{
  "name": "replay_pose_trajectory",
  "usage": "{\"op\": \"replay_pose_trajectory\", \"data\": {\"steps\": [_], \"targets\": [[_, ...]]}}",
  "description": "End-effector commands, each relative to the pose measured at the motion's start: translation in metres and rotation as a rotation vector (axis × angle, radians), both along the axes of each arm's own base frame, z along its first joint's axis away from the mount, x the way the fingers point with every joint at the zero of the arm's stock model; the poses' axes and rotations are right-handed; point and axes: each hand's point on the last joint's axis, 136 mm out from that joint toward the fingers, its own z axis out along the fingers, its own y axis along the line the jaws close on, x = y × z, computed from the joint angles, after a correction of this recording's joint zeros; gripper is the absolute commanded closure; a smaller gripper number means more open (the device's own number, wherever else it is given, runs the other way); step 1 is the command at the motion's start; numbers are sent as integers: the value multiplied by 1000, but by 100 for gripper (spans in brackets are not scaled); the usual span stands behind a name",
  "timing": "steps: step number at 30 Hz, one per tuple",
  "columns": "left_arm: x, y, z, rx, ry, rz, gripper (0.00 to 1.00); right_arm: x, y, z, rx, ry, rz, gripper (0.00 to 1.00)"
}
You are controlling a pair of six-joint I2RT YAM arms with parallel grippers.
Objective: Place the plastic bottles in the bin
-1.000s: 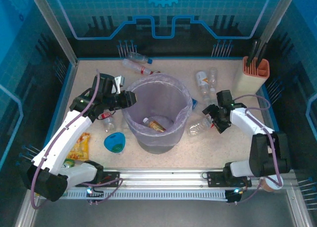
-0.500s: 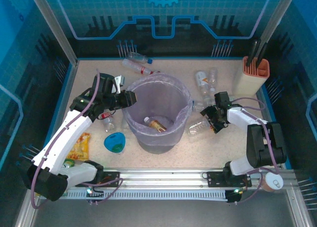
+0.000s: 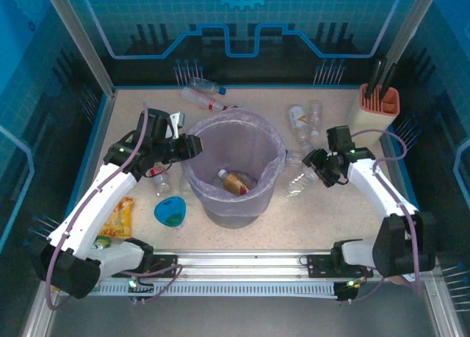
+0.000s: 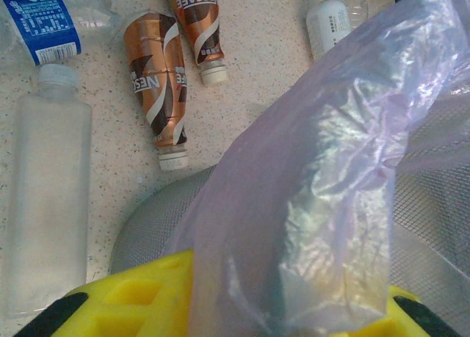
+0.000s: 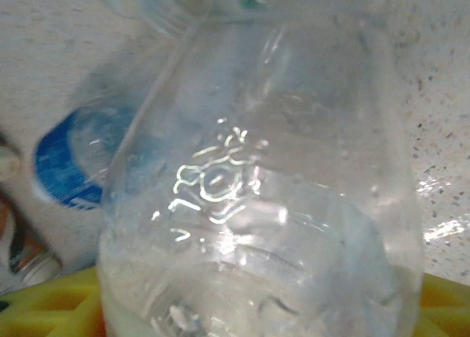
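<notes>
**Bottles on a speckled table, a big bin in the middle**

A metal rail [image 3: 242, 267] runs along the near edge of the table [image 3: 294, 219]. The table top is pale and speckled, like sand.

A small blue bowl [image 3: 170, 211] sits nearer than the left jaws. A yellow snack packet [image 3: 119, 218] lies to its left.

The left jaws are part open around the thin lilac bag [image 4: 330, 168] at the left rim of the bin [image 3: 192, 177]. The bag runs down between their yellow pads [image 4: 132, 300]. The grey bin stands between the two sets of jaws. One brown-label bottle [image 3: 236, 181] lies inside it.

Two brown bottles [image 4: 158, 95] and a frosty clear bottle [image 4: 44, 197] lie on the table just beside the left jaws.

The right jaws sit around a clear bottle [image 5: 257, 190], just right of the bin. I cannot tell if they squeeze it.

Two more bottles [image 3: 299, 120] lie past the right jaws. A knife block [image 3: 374, 109] stands farther right. Two long bottles [image 3: 204, 98] lie past the left jaws, near the back edge.

Blue walls [image 3: 235, 29] with line patterns stand around the table.
</notes>
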Motion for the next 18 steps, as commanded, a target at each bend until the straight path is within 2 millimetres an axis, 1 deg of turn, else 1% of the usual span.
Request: {"op": "replay_pose_trajectory", "data": {"steps": [1,4,8,12,15,16,18], "targets": [[-3,3,-25,46,60,6,66,-20,-11,30,-74,-1,71,34],[-3,2,-24,47,58,1,66,-20,-14,63,-117,-75,122,37],[-2,1,-22,43,55,-8,67,-12,-12,118,-185,-223,257,36],[-1,-2,-22,36,52,-19,68,-5,-11,172,-241,-325,336,39],[-1,-2,-23,37,53,-22,68,-1,-1,211,-222,-398,391,43],[0,-2,-23,38,51,-24,68,2,5,221,-206,-429,412,44],[0,-3,-26,49,53,-34,68,6,23,248,-132,-519,468,44]]}}
